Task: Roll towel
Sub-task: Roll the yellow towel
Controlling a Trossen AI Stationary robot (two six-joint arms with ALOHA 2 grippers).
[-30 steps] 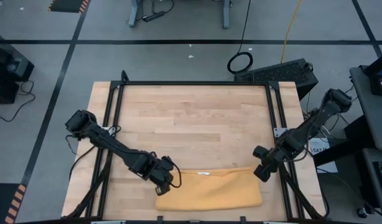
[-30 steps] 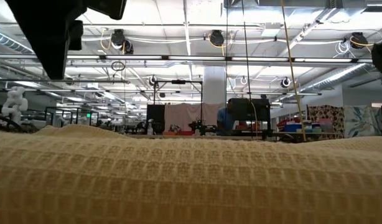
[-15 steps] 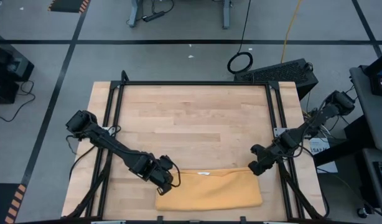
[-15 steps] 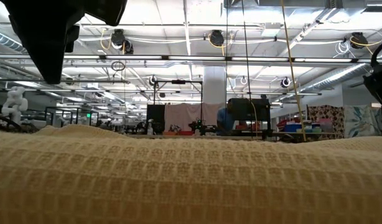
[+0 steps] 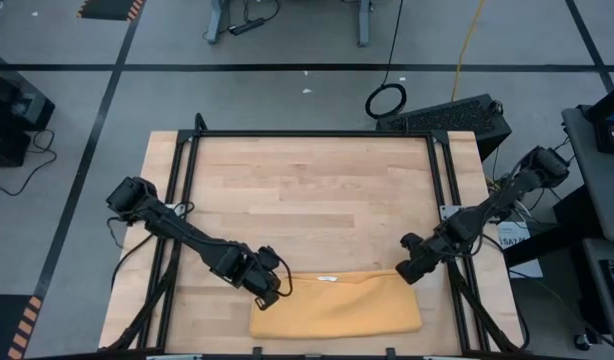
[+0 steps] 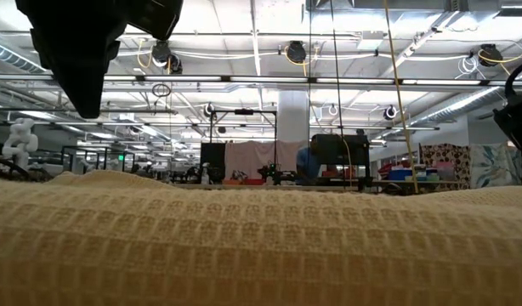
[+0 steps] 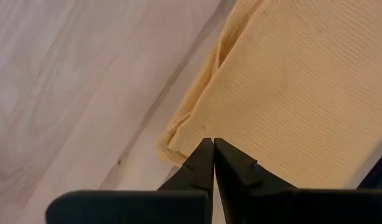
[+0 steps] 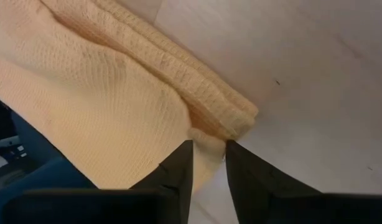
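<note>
The table [image 5: 317, 200] carries the towel [image 5: 337, 306] at its near edge, folded into a wide band whose long side runs across the front. This suits a roll started from either short end or from the far long edge.

The left gripper [image 5: 273, 293] sits at the towel's far left corner. In the left wrist view its fingers [image 7: 203, 163] are pressed together at the corner of the cloth; whether any fabric is caught between them cannot be told.

The right gripper [image 5: 408, 272] sits at the far right corner. Its fingers [image 8: 178, 165] stand a little apart, straddling the thick folded corner [image 8: 231, 121], with cloth bulging into the gap. Judgement: it is placed to pinch that corner, so both far corners can be lifted together.

The low view shows only the waffle weave filling the foreground
</note>
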